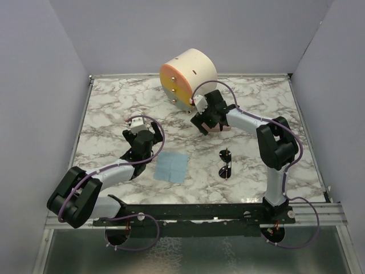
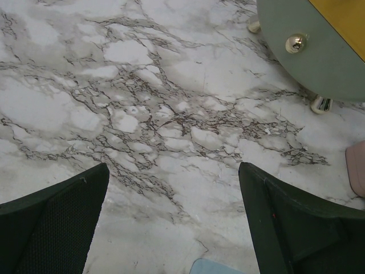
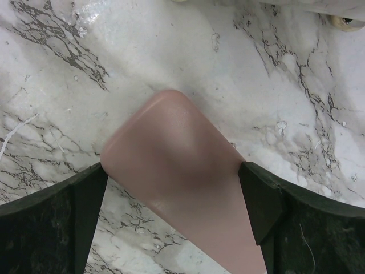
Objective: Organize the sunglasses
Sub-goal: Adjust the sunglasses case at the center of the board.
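The sunglasses [image 1: 225, 162], small with round black lenses, lie on the marble table right of centre, apart from both grippers. My right gripper [image 1: 201, 123] [image 3: 174, 165] is open around the pink case [image 3: 182, 165]. One finger is on either long side of the case, low over the table. A bit of the case [image 1: 219, 128] shows under the gripper in the top view. My left gripper [image 1: 153, 135] [image 2: 174, 165] is open and empty over bare marble, just beyond the light blue cloth [image 1: 171, 166] [image 2: 214, 267]. The case's edge [image 2: 357, 168] shows at the right of the left wrist view.
A round cream box [image 1: 188, 77] with a yellow-orange face and small metal feet lies on its side at the back centre, close behind the right gripper. It also shows in the left wrist view [image 2: 319, 45]. Walls enclose the marble table [image 1: 114, 108].
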